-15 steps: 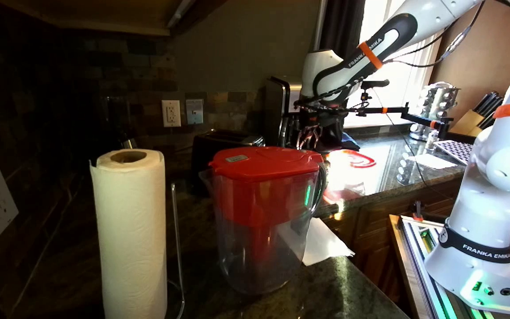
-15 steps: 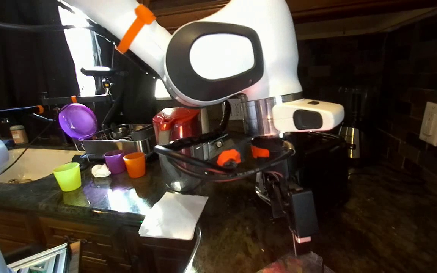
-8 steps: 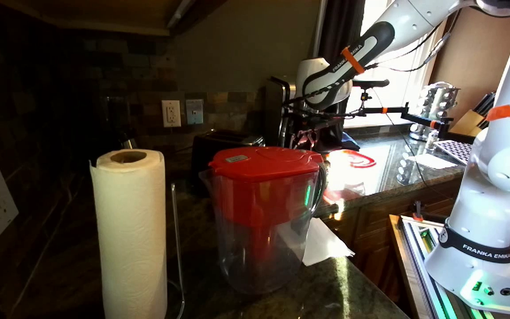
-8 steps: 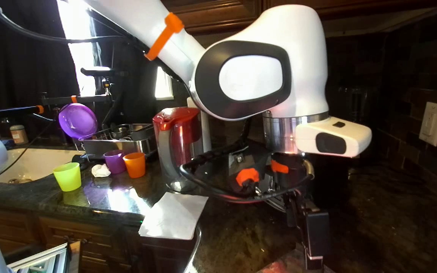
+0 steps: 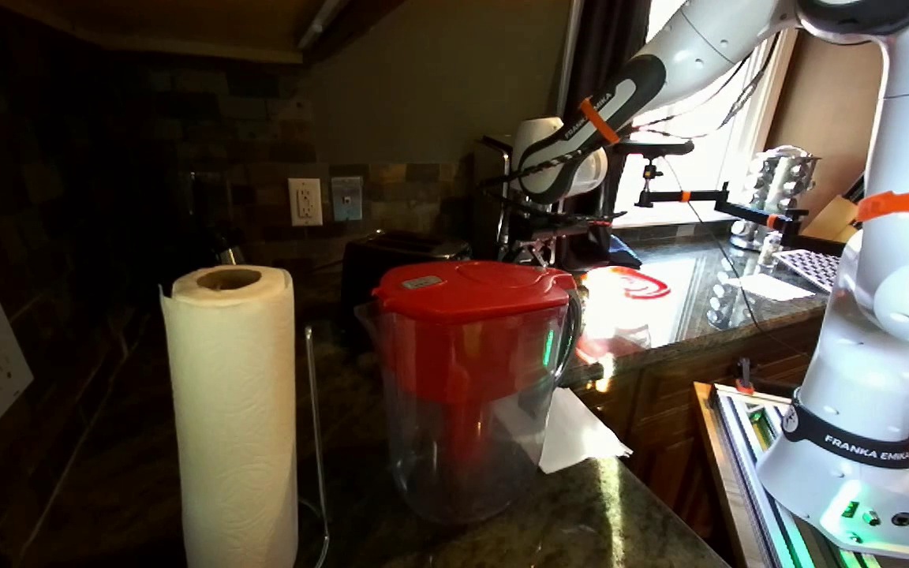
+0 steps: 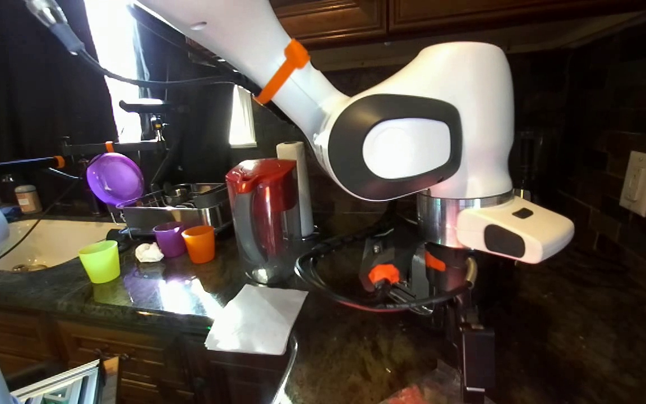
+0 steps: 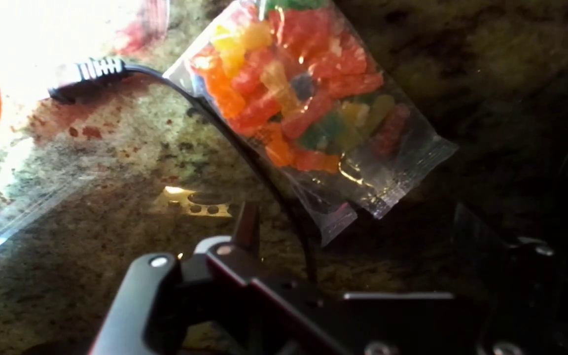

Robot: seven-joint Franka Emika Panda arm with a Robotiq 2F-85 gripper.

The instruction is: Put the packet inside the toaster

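Observation:
The packet, a clear bag of orange, red and green candies (image 7: 308, 93), lies on the dark counter ahead of my gripper's fingers in the wrist view. In an exterior view only part of the packet (image 6: 410, 396) shows at the bottom edge. My gripper (image 7: 358, 229) is open and empty, its fingertips apart, just short of the packet's sealed end. My gripper (image 6: 471, 387) points down beside the packet. The toaster (image 5: 399, 251), dark with slots and a shiny edge, stands by the back wall, partly behind the pitcher. In the other exterior view the arm and shadow mostly hide it.
A red-lidded pitcher (image 5: 462, 379) and a paper towel roll (image 5: 233, 418) stand on the counter. White paper (image 6: 258, 320) lies at the front edge. Several cups stand left, including an orange one (image 6: 199, 244). A black cable (image 7: 244, 153) runs along the packet's edge.
The arm has moved down, and to the right in the exterior view that shows the cups. My gripper has come lower beside the packet. The packet stays in place.

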